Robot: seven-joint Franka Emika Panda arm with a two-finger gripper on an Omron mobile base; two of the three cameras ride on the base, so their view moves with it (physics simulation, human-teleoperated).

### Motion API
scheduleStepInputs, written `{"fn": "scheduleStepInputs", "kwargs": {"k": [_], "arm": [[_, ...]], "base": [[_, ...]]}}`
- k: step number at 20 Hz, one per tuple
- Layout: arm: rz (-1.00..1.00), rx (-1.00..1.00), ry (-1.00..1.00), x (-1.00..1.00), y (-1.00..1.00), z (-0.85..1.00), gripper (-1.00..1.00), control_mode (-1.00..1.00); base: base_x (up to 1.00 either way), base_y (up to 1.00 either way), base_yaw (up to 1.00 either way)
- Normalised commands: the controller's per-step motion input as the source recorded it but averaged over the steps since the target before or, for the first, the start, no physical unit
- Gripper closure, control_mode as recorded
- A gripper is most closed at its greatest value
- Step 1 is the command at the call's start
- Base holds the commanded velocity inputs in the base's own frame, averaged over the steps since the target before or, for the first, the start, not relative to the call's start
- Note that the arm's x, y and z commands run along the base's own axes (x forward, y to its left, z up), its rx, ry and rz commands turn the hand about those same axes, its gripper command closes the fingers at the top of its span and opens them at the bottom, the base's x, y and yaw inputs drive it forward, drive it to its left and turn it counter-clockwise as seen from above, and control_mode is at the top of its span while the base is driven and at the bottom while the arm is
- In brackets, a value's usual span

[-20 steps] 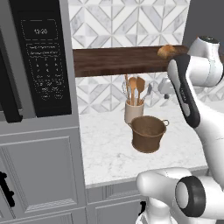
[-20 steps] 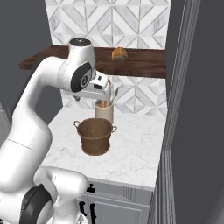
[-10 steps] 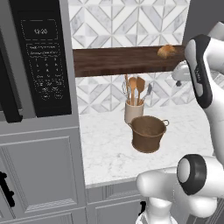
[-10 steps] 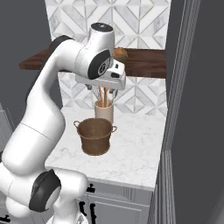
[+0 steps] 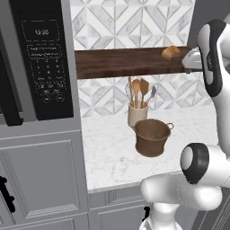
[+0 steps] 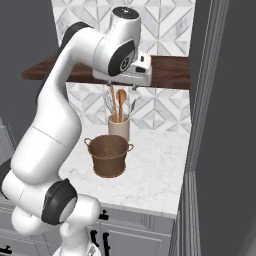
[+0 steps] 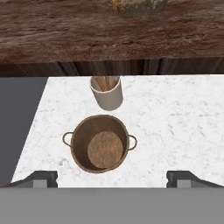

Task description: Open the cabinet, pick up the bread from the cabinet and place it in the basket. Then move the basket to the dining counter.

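The bread point(image 5: 170, 52), a small golden roll, lies on the dark wooden shelf point(image 5: 121, 62), near its right end. It shows blurred at the top edge of the hand view as the bread point(image 7: 135, 5). My gripper point(image 6: 121, 87) hovers at shelf height, just in front of and beside the bread, pointing down. It is open and holds nothing, with its fingertips point(image 7: 41, 178) wide apart. Directly below it, the brown basket point(image 7: 104, 144) stands upright and empty on the marble worktop point(image 5: 112, 152). The dining counter is out of view.
A cream utensil jar point(image 5: 137, 114) with wooden spoons stands behind the basket against the tiled wall. A black microwave point(image 5: 42, 63) fills the tall unit on the left. A tall grey door panel point(image 6: 220, 125) stands close on the right.
The arm has swung up and to the right, lifting the hand from in front of the jar to shelf level beside the bread. The gripper has stayed open. Basket and bread have not moved.
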Motion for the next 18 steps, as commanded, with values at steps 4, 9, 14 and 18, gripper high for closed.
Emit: {"fn": "scheduleStepInputs", "kwargs": {"k": [4, 9, 14, 18], "arm": [[0.03, -0.01, -0.33, 0.01, 0.00, 0.38, -1.00, -1.00], [0.03, 0.00, -0.06, 0.46, 0.00, 0.02, -1.00, -1.00], [0.00, -0.05, 0.00, 0.62, 0.00, 0.00, -1.00, -1.00], [0.00, -0.07, 0.00, 0.39, 0.09, 0.06, -1.00, -1.00]], "base": [[0.00, 0.00, 0.00], [0.00, 0.00, 0.00], [0.00, 0.00, 0.00], [0.00, 0.00, 0.00]]}}
